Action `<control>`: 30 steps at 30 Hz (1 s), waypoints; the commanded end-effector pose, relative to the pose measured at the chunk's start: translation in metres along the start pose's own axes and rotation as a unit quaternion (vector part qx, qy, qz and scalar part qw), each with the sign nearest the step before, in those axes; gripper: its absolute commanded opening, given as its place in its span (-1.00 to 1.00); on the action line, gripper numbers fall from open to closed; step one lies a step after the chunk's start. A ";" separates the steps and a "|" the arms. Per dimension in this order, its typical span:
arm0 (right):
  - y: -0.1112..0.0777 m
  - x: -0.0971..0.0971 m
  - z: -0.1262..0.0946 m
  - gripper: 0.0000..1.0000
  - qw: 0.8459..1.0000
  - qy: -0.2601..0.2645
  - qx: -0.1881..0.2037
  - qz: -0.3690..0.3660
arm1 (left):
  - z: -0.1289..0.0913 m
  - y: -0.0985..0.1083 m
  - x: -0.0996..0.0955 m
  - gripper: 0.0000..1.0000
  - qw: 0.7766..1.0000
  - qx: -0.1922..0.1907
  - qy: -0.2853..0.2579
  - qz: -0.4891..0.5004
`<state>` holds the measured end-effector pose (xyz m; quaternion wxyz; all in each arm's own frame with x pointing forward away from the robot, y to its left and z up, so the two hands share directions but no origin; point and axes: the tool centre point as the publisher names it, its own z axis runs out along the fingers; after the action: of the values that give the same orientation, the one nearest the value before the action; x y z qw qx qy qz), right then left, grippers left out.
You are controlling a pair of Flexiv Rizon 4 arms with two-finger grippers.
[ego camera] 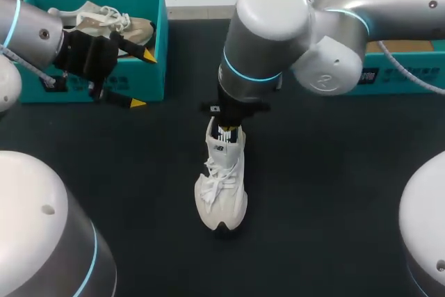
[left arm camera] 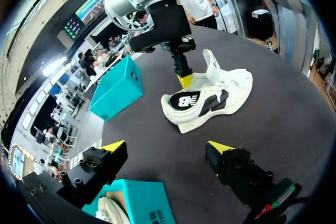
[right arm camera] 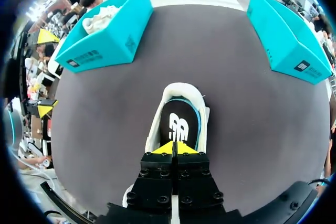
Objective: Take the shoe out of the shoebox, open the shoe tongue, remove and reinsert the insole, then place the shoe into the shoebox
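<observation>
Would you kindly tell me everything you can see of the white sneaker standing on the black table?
The white lace-up sneaker, seemingly mesh and synthetic with a thick white sole, stands upright on the black table, toe pointing away from the right hand. Its white laces are loose and the tongue is raised. A black insole with a white logo and teal rim shows in the heel opening; the right hand's closed yellow tips are over it.

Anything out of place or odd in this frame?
No: the black insole lies inside the heel of the white sneaker, under the right tool. That fits the task; nothing looks spilled or damaged.
</observation>
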<state>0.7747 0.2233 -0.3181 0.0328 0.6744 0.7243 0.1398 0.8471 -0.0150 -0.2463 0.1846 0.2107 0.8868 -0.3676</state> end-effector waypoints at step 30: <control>0.001 -0.013 0.074 -1.00 0.998 -0.051 0.029 -0.004 | -0.001 -0.001 0.001 1.00 1.000 -0.001 0.000 0.000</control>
<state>0.7941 0.2201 -0.3920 0.0474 0.6805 0.7258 0.0890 0.8471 -0.0151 -0.2465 0.1848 0.2108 0.8867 -0.3678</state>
